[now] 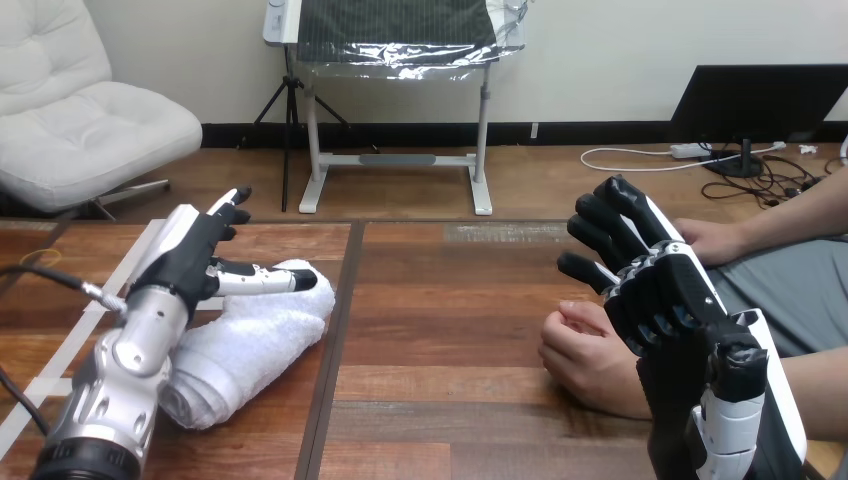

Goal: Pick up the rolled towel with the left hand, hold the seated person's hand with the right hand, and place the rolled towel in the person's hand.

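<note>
Head camera, 1 view: looking forward and down across the counter (440, 330) from the robot's head, sitting close above it; left hand (195, 255) and right hand (665, 290) showing large in the foreground.

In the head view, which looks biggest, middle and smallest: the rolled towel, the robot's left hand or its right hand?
Largest: right hand, though it is nearest the camera, so that may fool you.
Middle: rolled towel, partly hidden behind the left arm.
Smallest: left hand.
</note>
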You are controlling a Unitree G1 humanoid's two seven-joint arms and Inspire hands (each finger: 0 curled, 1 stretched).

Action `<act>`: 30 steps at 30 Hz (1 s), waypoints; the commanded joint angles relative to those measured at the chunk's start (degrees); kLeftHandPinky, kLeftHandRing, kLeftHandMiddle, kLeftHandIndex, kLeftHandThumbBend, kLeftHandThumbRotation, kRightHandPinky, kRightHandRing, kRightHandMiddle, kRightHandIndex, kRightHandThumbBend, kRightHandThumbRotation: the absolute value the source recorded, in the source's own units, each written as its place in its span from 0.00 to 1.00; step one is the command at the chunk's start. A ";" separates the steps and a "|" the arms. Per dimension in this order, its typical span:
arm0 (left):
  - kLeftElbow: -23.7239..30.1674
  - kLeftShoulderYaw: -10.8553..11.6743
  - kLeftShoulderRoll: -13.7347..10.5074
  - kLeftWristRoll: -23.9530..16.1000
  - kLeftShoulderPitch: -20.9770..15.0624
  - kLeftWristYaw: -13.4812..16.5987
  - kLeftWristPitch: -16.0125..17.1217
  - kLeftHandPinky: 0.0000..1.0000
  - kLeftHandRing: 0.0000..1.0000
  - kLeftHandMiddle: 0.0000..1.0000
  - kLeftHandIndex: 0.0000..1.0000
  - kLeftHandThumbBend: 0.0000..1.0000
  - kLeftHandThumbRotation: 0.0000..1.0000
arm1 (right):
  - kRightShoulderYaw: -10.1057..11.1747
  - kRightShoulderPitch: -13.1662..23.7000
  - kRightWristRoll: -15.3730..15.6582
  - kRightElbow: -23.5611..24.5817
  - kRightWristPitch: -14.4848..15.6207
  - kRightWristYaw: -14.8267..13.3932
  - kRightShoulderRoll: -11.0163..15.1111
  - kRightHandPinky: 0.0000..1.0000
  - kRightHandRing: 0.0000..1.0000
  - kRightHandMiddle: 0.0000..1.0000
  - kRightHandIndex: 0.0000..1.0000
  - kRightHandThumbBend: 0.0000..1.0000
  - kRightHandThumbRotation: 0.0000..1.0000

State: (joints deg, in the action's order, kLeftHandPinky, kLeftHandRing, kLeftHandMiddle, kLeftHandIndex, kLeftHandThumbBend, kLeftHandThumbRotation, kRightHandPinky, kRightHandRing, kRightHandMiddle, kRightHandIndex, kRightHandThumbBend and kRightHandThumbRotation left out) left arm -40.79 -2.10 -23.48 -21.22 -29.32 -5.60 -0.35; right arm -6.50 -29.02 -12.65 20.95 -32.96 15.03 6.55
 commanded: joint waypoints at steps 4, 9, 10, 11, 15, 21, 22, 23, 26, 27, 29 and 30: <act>14.20 -2.03 -1.32 -3.75 0.09 -1.28 -11.65 0.65 0.89 0.92 0.93 0.86 0.30 | 0.31 1.56 -0.19 2.26 -0.52 -0.27 -0.46 0.85 0.92 0.91 0.91 0.81 1.00; 21.65 -3.14 -1.07 -6.79 2.08 -3.18 -19.86 0.64 0.87 0.91 0.93 0.84 0.34 | 0.32 1.34 -0.11 2.37 -0.60 -0.32 -0.49 0.85 0.92 0.91 0.92 0.81 1.00; 22.64 -3.24 -1.01 -7.09 2.35 -3.43 -20.94 0.63 0.87 0.91 0.93 0.84 0.34 | 0.31 1.31 -0.12 2.41 -0.60 -0.32 -0.49 0.85 0.92 0.91 0.92 0.81 1.00; 24.58 -3.86 -1.10 -8.27 2.77 -4.24 -23.16 0.63 0.87 0.91 0.93 0.84 0.35 | 0.32 1.32 -0.13 2.34 -0.66 -0.31 -0.51 0.85 0.92 0.91 0.92 0.81 1.00; 29.79 -5.94 -1.67 -11.89 3.86 -7.09 -29.13 0.61 0.85 0.89 0.92 0.84 0.40 | 0.38 1.28 -0.10 2.24 -0.79 -0.28 -0.50 0.85 0.92 0.91 0.92 0.81 1.00; 36.62 -8.91 -2.51 -17.22 5.19 -11.76 -36.30 0.49 0.74 0.81 0.87 0.87 0.52 | 0.37 1.26 -0.23 2.18 -0.78 -0.12 -0.41 0.85 0.92 0.91 0.92 0.81 1.00; 37.34 -9.15 -2.52 -17.73 5.34 -12.25 -37.05 0.45 0.70 0.78 0.84 0.87 0.54 | 0.37 1.25 -0.26 2.17 -0.79 -0.10 -0.41 0.85 0.92 0.91 0.92 0.81 1.00; 38.74 -9.89 -2.74 -19.10 5.68 -13.12 -38.15 0.41 0.67 0.75 0.82 0.88 0.55 | 0.34 1.27 -0.37 2.12 -0.79 -0.02 -0.39 0.85 0.92 0.91 0.92 0.81 1.00; 41.75 -11.50 -3.14 -22.26 6.40 -14.97 -40.51 0.31 0.54 0.64 0.72 0.89 0.59 | 0.28 1.32 -0.52 2.01 -0.85 0.06 -0.42 0.85 0.92 0.91 0.92 0.81 1.00; 42.66 -11.95 -3.20 -23.27 6.62 -15.53 -41.21 0.27 0.48 0.59 0.67 0.90 0.60 | 0.25 1.34 -0.52 1.96 -0.89 0.05 -0.46 0.85 0.92 0.91 0.92 0.81 1.00; 44.47 -12.77 -3.05 -25.45 7.13 -16.33 -42.69 0.24 0.44 0.56 0.63 0.91 0.61 | 0.23 1.45 -0.38 1.83 -1.03 0.03 -0.55 0.86 0.92 0.91 0.92 0.80 1.00; 45.20 -13.06 -2.88 -26.39 7.35 -16.56 -43.32 0.24 0.44 0.56 0.63 0.91 0.61 | 0.24 1.52 -0.29 1.76 -1.10 0.02 -0.57 0.86 0.92 0.91 0.92 0.80 1.00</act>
State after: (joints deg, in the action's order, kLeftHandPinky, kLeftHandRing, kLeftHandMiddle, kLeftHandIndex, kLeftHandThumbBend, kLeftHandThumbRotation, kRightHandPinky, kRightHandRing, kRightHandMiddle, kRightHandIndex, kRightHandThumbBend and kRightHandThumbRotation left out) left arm -14.36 -7.44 -23.48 -37.00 -21.86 -16.60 -35.37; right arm -6.53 -31.57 -12.62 20.95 -32.95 15.07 6.63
